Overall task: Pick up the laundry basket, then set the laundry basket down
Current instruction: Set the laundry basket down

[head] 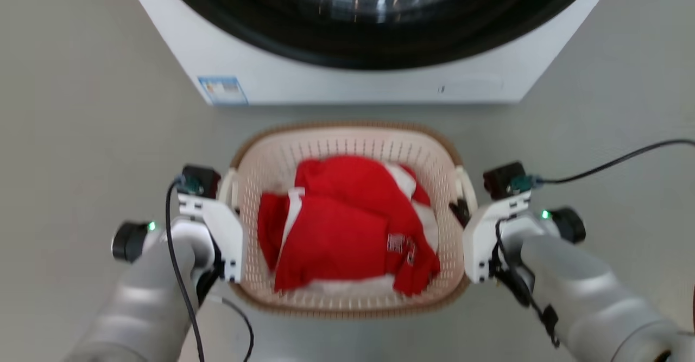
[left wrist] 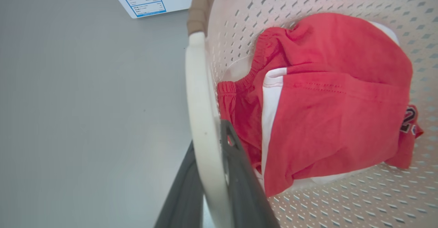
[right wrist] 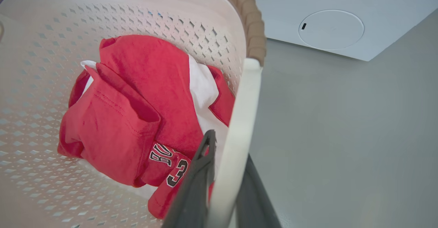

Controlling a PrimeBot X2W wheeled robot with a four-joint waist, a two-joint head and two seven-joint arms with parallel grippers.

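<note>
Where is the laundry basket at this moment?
The laundry basket is at the centre of the head view, before the washing machine, between the left end effector and right end effector, each shut on a side handle.

Head downward; wrists close; shared: laundry basket (head: 347, 145).

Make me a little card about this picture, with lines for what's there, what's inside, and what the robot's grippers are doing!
Basket: cream-white perforated plastic laundry basket with a brown woven-look rim, in front of the white washing machine
Inside: crumpled red and white clothes
Left gripper: shut on the basket's white left loop handle
Right gripper: shut on the white right loop handle
Floor: plain grey floor
Basket lifted yet: cannot tell
</note>
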